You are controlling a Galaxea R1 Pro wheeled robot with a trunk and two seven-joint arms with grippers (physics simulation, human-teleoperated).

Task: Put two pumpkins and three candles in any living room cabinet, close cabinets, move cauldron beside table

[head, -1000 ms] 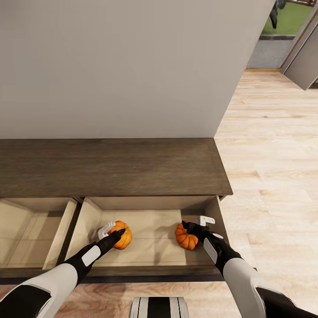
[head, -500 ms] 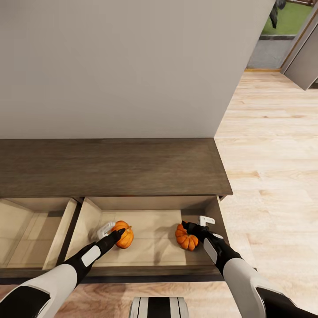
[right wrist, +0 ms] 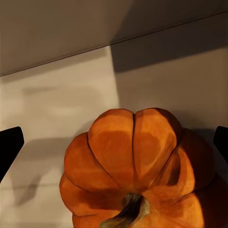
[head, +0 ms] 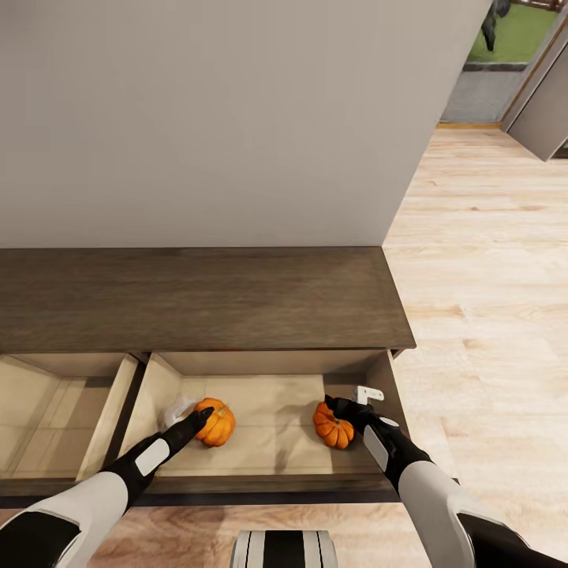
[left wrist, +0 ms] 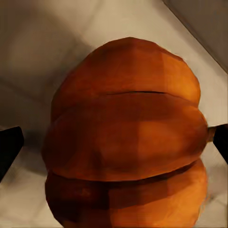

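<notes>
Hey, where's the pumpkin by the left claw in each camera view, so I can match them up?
Head view: the left pumpkin lies in the open drawer, lower left of centre, at the left claw.
Left wrist view: the same pumpkin looms large between the two dark fingertips.
Right wrist view: not this one; the orange pumpkin there is the right pumpkin.
Shared landmark: the drawer's pale wood floor.
</notes>
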